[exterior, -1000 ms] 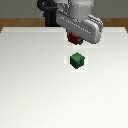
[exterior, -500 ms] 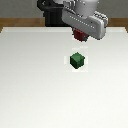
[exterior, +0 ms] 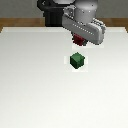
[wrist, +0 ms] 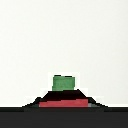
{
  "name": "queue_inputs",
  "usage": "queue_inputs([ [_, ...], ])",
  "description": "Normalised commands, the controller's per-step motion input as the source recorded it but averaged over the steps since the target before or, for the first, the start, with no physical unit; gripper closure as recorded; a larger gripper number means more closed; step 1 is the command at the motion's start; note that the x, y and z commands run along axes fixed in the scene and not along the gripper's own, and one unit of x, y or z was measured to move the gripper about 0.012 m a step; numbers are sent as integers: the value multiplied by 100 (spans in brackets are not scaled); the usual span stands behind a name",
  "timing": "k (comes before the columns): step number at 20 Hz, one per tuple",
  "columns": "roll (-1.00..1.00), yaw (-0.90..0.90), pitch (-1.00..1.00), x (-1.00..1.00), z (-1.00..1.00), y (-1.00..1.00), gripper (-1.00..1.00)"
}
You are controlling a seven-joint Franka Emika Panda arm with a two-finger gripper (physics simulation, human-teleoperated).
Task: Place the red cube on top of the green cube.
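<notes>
My jaws stay clamped on the red cube [exterior: 79, 40], lifted off the table [exterior: 30, 85] and carried nearer the green cube [exterior: 77, 60] than a second ago (not yet directly over it). Lining up above it comes next, I judge.

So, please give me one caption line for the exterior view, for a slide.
Panda gripper carries the small dark red matte cube above the white table, behind the slightly larger dark green matte cube.
</notes>
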Motion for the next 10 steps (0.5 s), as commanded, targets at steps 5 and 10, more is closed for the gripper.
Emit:
queue_inputs([
  [5,0,0,0,0,-40,0,100],
  [10,0,0,0,0,-60,0,100],
])
